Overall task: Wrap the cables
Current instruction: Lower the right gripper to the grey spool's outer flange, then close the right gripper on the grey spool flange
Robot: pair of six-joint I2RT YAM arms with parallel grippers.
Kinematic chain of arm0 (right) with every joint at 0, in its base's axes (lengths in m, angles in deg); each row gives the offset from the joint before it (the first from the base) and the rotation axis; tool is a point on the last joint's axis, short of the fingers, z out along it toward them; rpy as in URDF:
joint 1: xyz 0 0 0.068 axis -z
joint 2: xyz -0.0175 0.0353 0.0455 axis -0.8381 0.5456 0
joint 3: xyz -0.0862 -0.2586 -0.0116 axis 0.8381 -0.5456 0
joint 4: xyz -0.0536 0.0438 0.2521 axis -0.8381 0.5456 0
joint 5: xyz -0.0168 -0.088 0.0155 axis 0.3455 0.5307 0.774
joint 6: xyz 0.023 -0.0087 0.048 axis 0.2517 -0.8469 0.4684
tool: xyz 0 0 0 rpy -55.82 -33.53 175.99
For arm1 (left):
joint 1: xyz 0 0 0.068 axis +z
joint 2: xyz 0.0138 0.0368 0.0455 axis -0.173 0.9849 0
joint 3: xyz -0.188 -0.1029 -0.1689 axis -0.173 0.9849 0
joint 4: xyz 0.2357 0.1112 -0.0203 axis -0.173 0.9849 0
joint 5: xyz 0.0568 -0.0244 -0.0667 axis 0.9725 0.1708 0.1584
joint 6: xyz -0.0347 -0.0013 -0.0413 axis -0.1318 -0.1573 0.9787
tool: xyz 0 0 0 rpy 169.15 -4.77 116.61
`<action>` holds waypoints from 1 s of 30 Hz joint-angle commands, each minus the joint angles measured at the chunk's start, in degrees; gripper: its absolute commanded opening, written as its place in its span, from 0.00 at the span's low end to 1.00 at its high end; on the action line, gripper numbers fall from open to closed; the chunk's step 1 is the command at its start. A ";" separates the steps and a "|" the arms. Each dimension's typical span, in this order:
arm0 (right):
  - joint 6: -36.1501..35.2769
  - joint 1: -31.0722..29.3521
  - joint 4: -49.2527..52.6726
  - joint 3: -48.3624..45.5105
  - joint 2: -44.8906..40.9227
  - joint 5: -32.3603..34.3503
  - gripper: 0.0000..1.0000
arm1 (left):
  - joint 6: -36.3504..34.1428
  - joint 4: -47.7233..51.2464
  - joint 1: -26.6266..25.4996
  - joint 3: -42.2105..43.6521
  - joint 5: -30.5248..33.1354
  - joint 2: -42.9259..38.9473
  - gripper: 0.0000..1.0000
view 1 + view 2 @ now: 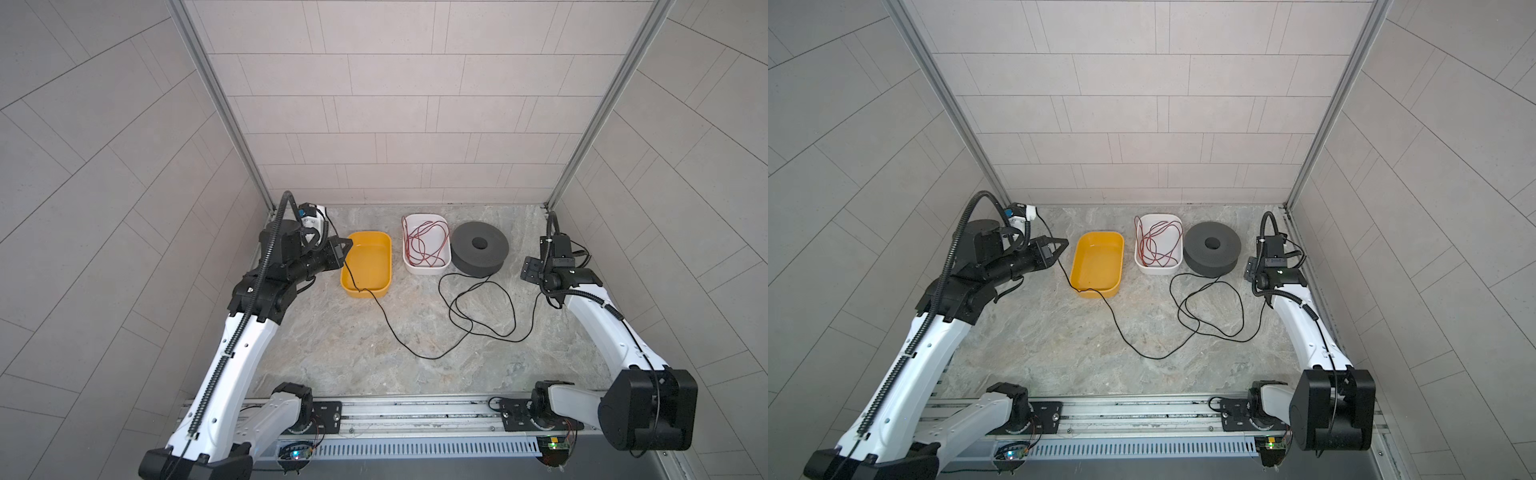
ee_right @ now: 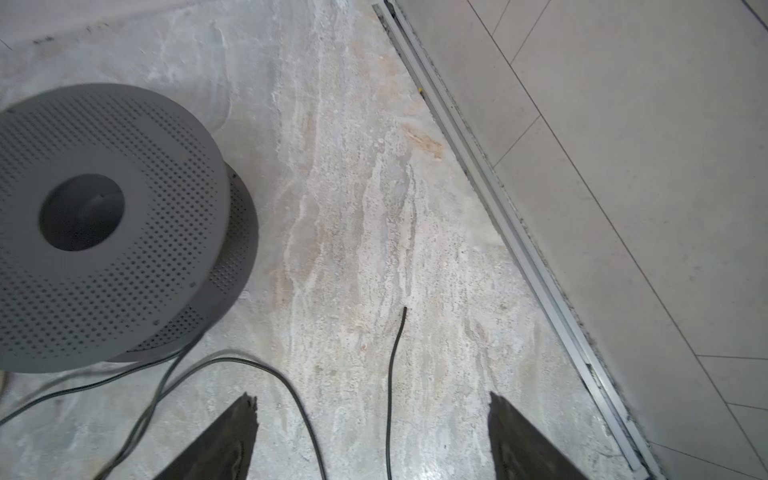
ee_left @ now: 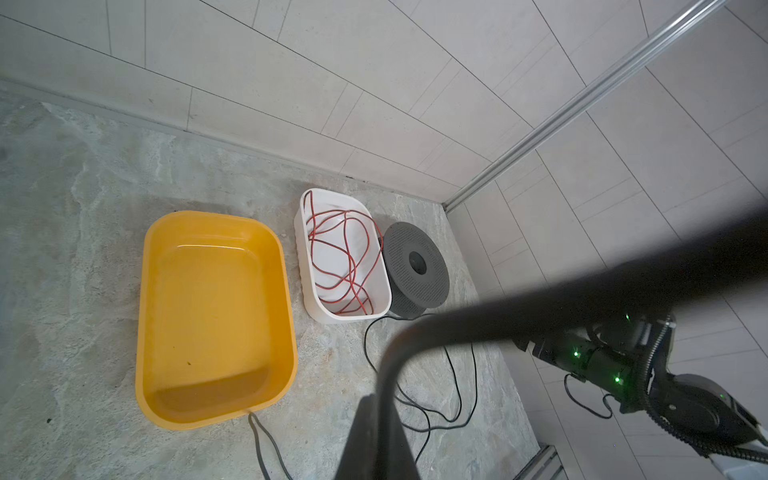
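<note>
L end effector (image 1: 345,248) is shut, apparently pinching one end of the black cable (image 1: 435,358). The rest loops loose mid-worktop, before the spool (image 1: 480,249). R end effector (image 2: 371,397) gapes wide and empty, straddling the free end. Next, imo: lower and pinch it.

One black cable (image 2: 390,374), one red wire (image 1: 420,248), one yellow tub (image 1: 370,257), one white tub (image 1: 428,269), one grey spool (image 1: 478,258).

No text, label, brand, number or sign can be read in any view. The yellow tub (image 1: 368,262), the white tub (image 1: 428,269) and the grey spool (image 1: 465,245) are shown unmarked.
</note>
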State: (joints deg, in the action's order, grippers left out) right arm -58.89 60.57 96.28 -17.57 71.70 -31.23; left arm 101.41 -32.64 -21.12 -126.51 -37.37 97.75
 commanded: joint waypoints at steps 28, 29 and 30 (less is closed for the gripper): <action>23.69 5.28 -45.54 -2.78 23.62 -34.39 0.81 | -11.00 1.09 -1.89 6.09 -9.87 1.44 0.00; 24.14 5.27 -46.49 -2.93 24.30 -34.65 0.80 | -10.88 0.86 -1.90 6.41 -9.62 1.27 0.00; 25.02 5.26 -47.61 -3.32 24.94 -34.57 0.79 | -10.80 0.59 -1.90 6.77 -9.51 1.09 0.00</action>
State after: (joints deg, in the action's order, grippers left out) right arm -36.36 65.93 53.03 -21.05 95.67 -65.06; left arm 91.91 -32.02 -22.76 -120.48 -48.02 99.45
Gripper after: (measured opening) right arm 0.792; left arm 0.050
